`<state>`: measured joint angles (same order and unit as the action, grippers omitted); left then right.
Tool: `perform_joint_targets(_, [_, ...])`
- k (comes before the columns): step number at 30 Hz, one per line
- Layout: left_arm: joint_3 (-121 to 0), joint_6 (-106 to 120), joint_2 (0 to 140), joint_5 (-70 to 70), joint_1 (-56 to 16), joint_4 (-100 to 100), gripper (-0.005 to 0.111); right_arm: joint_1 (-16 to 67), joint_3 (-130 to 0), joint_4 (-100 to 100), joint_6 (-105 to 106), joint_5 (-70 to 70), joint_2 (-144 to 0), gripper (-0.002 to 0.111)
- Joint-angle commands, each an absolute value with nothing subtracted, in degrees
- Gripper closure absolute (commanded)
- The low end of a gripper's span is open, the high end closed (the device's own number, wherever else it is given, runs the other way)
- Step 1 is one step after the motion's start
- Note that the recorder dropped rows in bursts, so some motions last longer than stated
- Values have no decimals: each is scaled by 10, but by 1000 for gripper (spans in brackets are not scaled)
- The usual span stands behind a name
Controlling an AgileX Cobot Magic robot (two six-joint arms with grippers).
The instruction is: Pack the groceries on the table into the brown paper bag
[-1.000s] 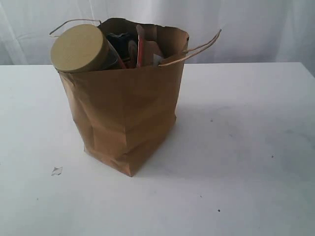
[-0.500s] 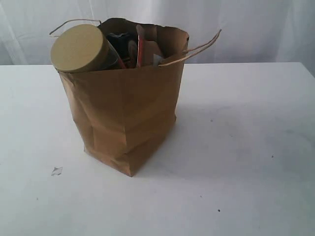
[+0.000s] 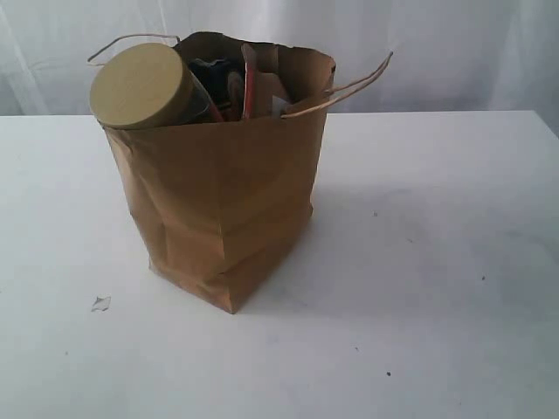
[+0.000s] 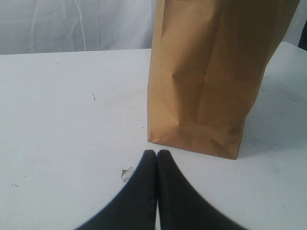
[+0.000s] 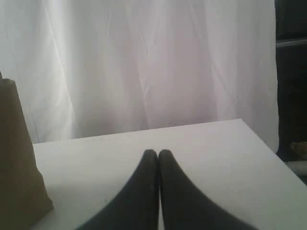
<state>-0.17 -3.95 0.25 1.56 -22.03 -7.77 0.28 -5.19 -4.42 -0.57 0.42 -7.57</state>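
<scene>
While our left gripper (image 4: 157, 152) and right gripper (image 5: 157, 152) sit pinched shut, the creased brown paper bag (image 4: 211, 81) stands nearer the left.

brown paper bag (image 3: 218, 201): kraft brown | jar lid (image 3: 140, 85): tan | table (image 3: 437, 262): white | curtain (image 3: 454, 52): white | left gripper (image 4: 157, 152): black

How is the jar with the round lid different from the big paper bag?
The tan-lidded jar is small; the brown paper bag is the biggest thing here. The jar is tilted, its lid poking over the bag's rim, while the bag stands upright on the table. The jar's lid is round and smooth; the bag is boxy and creased. Both are tan-brown in colour.
</scene>
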Motion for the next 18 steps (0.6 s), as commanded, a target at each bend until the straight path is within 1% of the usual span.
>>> perform_joint_targets(1, [0,-40,0,16,-219,-78,107,0,-11,-42,0,-4,-43,108])
perform_joint_targets(7, [0,-40,0,16,-219,-78,107,0,0,-42,0,16,-13,108])
perform_joint_targets(18, [0,-40,0,16,-219,-78,107,0,0,-43,0,17,-11,108])
